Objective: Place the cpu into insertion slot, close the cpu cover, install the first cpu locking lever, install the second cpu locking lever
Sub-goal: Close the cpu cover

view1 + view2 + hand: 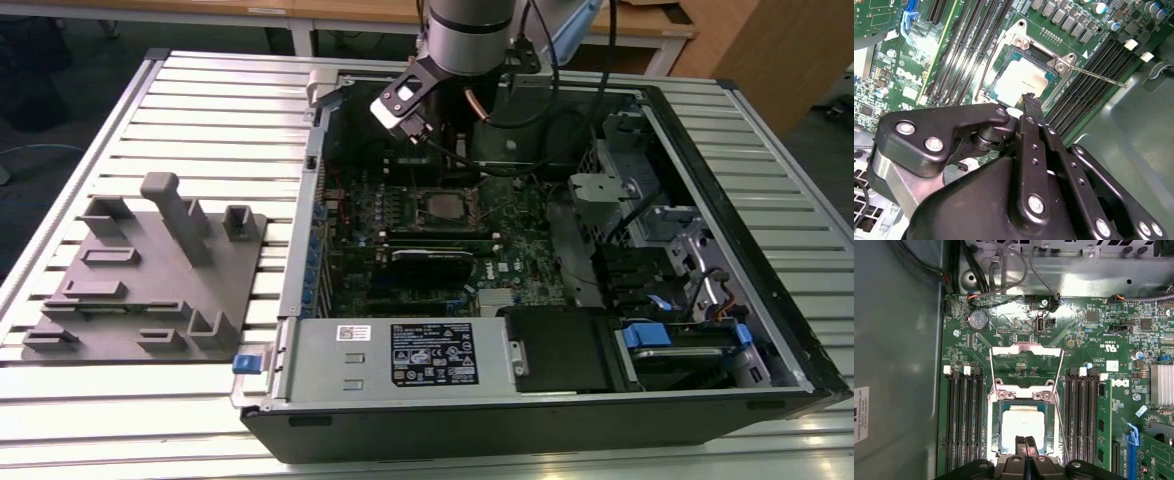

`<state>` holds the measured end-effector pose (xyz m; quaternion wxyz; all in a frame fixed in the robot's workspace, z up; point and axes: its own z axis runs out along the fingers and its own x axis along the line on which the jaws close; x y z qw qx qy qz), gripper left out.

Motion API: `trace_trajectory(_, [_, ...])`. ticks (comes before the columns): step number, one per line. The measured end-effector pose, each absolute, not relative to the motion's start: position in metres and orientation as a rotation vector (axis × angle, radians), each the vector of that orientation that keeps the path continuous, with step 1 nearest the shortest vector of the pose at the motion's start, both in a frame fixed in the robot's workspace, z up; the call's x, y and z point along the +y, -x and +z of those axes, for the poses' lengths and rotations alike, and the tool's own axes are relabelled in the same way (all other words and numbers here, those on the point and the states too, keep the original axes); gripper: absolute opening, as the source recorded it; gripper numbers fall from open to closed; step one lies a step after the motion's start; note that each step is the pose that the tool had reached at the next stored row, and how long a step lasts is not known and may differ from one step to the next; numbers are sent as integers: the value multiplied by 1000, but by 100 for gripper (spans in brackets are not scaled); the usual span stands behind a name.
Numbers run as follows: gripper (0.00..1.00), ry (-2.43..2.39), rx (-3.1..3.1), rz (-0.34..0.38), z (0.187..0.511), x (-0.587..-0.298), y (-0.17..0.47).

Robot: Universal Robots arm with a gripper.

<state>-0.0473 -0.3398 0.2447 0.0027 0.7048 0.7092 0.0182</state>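
Observation:
The cpu (1023,421) lies flat in the insertion slot (1002,405), its silvery top facing up; it is also seen in the second wrist view (1021,80). The cpu cover (1026,345) stands swung open, lying back over the green board beyond the socket. A thin locking lever (1060,405) runs along one side of the socket and sticks out free (1101,77). My gripper (1025,442) hovers just over the chip's near edge, fingers pressed together with nothing between them (1029,100). In the exterior view the socket (441,207) sits mid-board below the arm (467,30).
Long black memory slots (961,420) flank the socket on both sides. Cables (1004,270) hang along the case's wall. In the exterior view a grey fixture block (147,280) lies to the left of the open case, and a power supply box (387,350) sits along its front.

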Motion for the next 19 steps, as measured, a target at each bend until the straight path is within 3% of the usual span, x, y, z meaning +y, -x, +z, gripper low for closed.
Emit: trace_trajectory(19, [11,-2210,2224,57,258,-340,47])
